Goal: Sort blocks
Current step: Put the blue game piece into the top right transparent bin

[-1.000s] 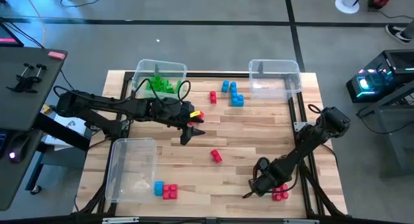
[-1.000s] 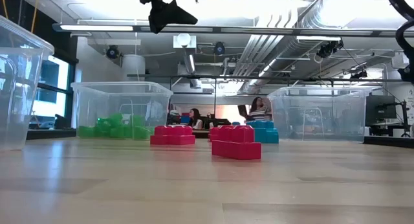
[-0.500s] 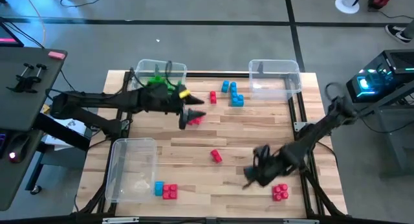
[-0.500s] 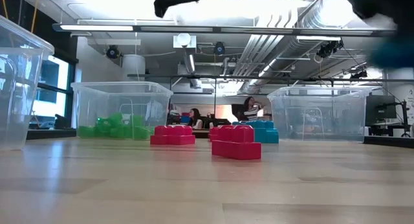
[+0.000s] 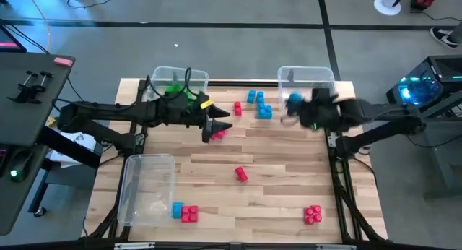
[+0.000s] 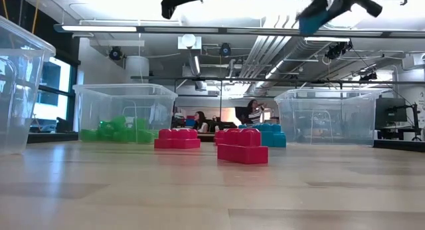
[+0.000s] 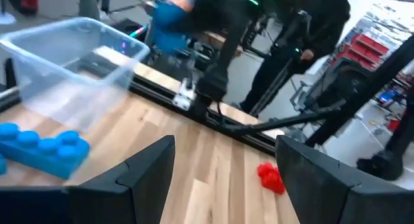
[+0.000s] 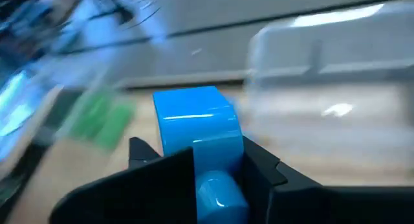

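R gripper is up in the air over the clear bin at the table's far right corner, fingers pinching a blue block; motion blur smears it. L gripper hangs w/ fingers spread, holding nothing, between that bin and the far-left bin, which has green blocks in it. Blue cluster lies just left of the right bin; red pieces sit mid-table, and more near the front edge, well apart from the bin. A third bin stands front-left, w/ blue and red blocks beside it.
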Controlling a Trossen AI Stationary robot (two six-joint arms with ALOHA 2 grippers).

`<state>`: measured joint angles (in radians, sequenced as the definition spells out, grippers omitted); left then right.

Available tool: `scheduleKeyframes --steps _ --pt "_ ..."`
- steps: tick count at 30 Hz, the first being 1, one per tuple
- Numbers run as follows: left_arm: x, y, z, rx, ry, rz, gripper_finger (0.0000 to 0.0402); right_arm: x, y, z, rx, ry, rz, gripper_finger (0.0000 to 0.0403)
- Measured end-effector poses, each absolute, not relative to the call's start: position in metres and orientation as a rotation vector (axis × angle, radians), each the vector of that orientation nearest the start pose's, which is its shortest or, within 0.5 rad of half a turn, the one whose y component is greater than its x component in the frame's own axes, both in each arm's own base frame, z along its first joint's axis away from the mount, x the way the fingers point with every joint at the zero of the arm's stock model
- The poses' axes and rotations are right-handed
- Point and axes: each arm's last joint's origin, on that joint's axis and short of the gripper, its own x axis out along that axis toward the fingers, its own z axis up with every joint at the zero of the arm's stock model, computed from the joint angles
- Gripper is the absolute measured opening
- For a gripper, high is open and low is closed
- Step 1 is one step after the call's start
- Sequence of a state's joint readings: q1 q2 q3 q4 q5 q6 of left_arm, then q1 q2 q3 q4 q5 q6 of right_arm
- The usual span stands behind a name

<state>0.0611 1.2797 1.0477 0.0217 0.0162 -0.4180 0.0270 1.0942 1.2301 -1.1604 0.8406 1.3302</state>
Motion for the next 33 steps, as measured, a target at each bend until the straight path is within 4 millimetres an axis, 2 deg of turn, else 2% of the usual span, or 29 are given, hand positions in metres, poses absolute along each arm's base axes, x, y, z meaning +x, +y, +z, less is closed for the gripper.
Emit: scheduleKeyframes --steps 7,12,17,20,25,29,33 --pt "0.294 0.003 0.334 -0.423 0.224 0.042 0.0252 0.168 -0.082 0.355 0.628 0.346 -1.451 0.0059" --pt "0.294 -0.004 0.334 -0.441 0.230 0.023 0.0252 0.162 -0.118 0.357 0.646 0.389 -1.440 0.0113" --pt "0.294 -0.007 0.334 -0.440 0.236 0.012 0.0252 0.157 -0.135 0.363 0.645 0.354 -1.413 0.0183" --pt "0.291 -0.008 0.334 -0.434 0.257 0.012 0.0252 0.158 -0.139 0.366 0.701 0.324 -1.336 0.0212" --pt "0.276 -0.004 0.343 -0.372 0.255 0.022 0.0252 0.180 -0.131 0.360 0.784 0.349 -1.011 0.0223" --pt "0.263 0.007 0.356 -0.320 0.193 0.092 0.0252 0.213 -0.110 0.335 0.844 0.479 -0.885 0.0224" --pt "0.253 0.023 0.364 -0.278 0.150 0.170 0.0252 0.260 -0.081 0.300 0.854 0.583 -0.793 0.0224"
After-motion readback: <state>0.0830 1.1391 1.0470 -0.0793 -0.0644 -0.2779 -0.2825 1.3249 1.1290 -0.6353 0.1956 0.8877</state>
